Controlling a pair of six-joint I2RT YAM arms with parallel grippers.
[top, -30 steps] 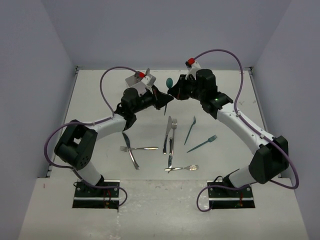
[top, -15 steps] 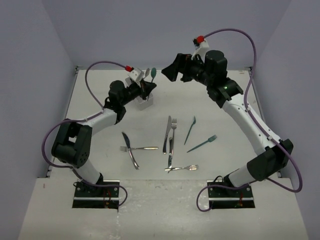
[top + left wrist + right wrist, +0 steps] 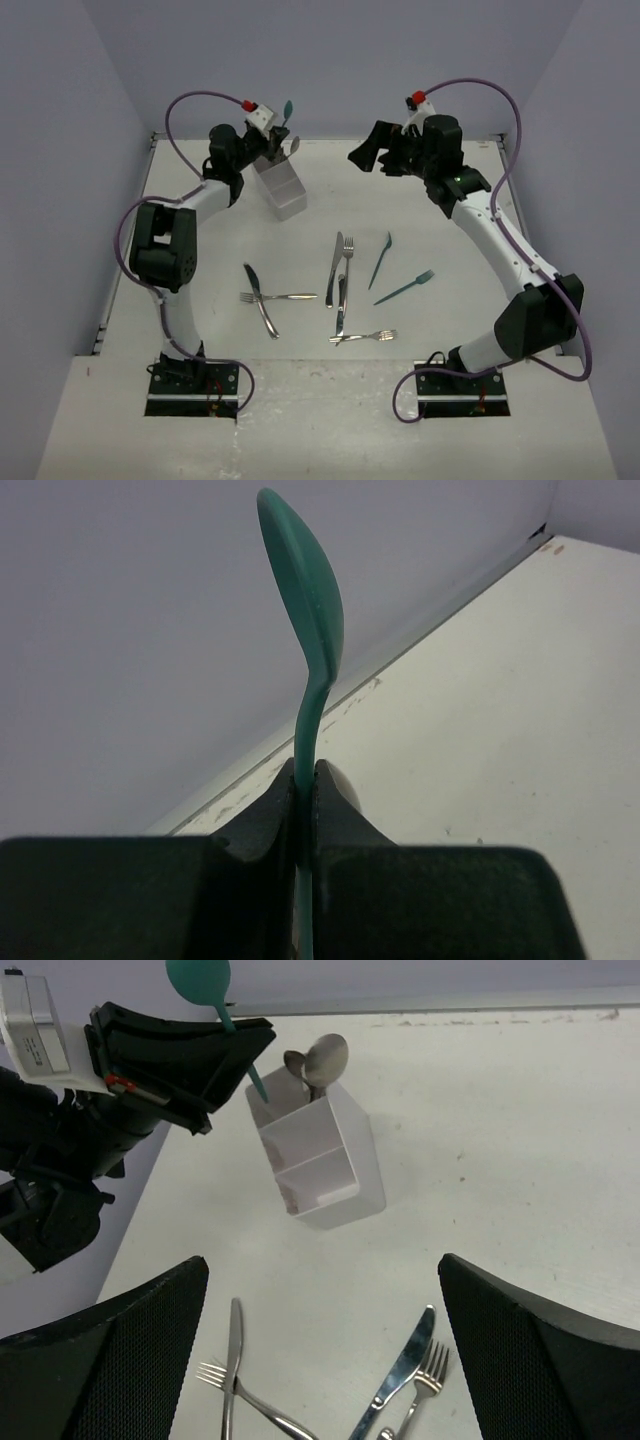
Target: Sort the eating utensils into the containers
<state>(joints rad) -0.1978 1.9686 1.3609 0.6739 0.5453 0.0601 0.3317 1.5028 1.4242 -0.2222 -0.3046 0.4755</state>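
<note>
Because the left jaws pinch the teal spoon (image 3: 305, 600) only by its thin handle, bowl up, at the far end of the white organiser (image 3: 330, 1175), it could twist or snag on the silver spoons (image 3: 320, 1060) standing inside; the right jaws hang spread, empty.

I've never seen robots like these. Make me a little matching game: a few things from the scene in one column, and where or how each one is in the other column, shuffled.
Things
1. teal spoon
2. silver spoons
3. teal fork
4. right gripper

Place or state
A. lying flat on the table
B. wide open, holding nothing
C. pinched in the left gripper
D. standing in an end compartment of the white organiser

Pairs: 1-C, 2-D, 3-A, 4-B
</note>
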